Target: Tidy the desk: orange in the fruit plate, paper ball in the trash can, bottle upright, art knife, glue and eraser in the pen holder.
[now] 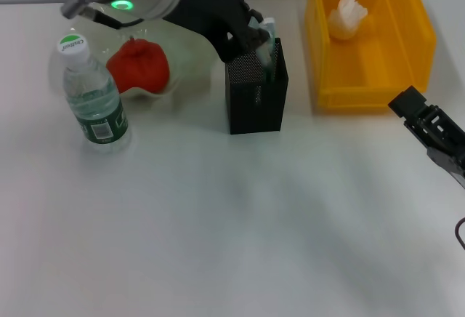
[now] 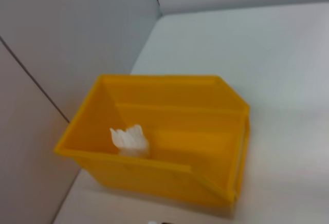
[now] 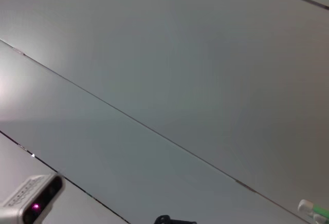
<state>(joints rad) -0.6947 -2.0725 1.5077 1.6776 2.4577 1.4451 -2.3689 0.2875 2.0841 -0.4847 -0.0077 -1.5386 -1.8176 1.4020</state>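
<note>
The lower half of the head view is taken up by bare white table (image 1: 232,244). At the upper middle, the left gripper (image 1: 263,44) is seen over the black mesh pen holder (image 1: 256,95), pinching a pale green-white item, possibly the glue. "Cestbon" is read on the upright bottle (image 1: 94,99) at upper left, beside the orange (image 1: 138,66) in the fruit plate (image 1: 156,91). The paper ball (image 2: 129,141) inside the yellow trash can (image 2: 169,178) is shown closest by the left wrist view. The right gripper (image 1: 436,131) is parked at the right edge; whether it is spread cannot be told.

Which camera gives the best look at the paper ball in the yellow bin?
The left wrist view: the paper ball sits in clear sight against the inner wall of the yellow bin, seen from nearby. The head view also shows it, smaller, at the bin's far end. The right wrist view shows mostly bare wall panels, no ball.
</note>
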